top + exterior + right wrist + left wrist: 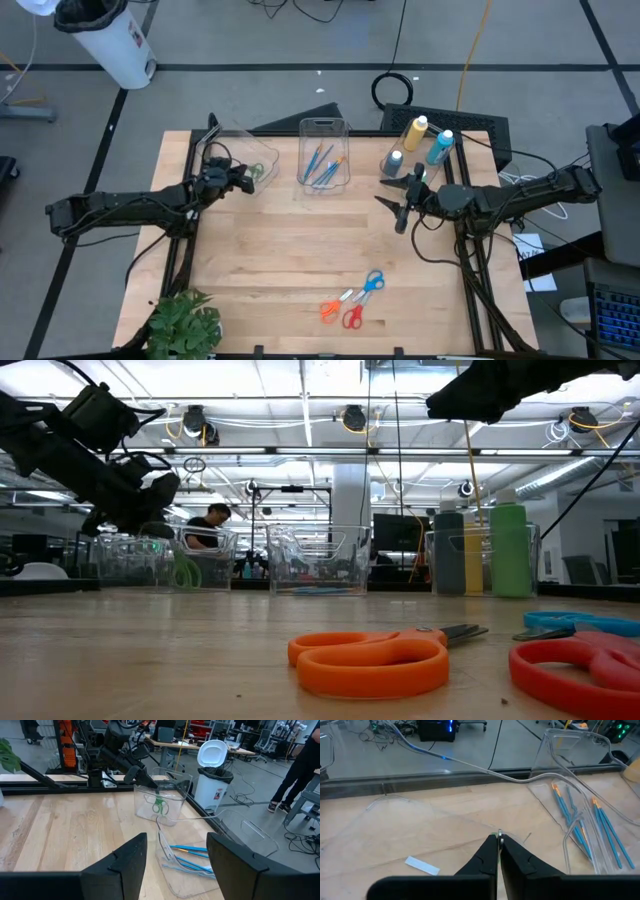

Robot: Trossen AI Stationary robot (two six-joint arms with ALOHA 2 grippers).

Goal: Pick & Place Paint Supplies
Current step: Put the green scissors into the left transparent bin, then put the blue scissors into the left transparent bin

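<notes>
While the overhead view lays out the whole table (pixel 260 260), the right wrist view best shows what sits in the clear bin (pixel 162 800) under the left claw (pixel 247 180): a pair of green scissors (pixel 159 806), upright with handles down and blades up. That claw hangs just above the bin's rim with its fingers pressed shut on the scissors' blades, as the left wrist view makes plain, tips meeting in a thin line.

Between the two claws stands the middle bin (pixel 324 150), holding the blue-handled brushes (pixel 322 165). From above they lie with their long axes running away from the table's near edge, slightly fanned. The left wrist view adds orange bands near their tips, less clear from above.

The right claw (pixel 402 203) hovers with its fingers apart and empty, just on the near side of the paint bottles (pixel 420 145). Overhead, the yellow and blue bottles tilt away from the claw; the low view instead shows grey, yellow and green bottles standing upright in their bin (pixel 485 560).

Well toward the near edge from the right claw lie three loose scissors: orange (pixel 331 308), red (pixel 352 317) and blue (pixel 371 283). Their long axes slant together, the blue handles farthest from that edge. The low view shows the orange pair flat, blades pointing right.
</notes>
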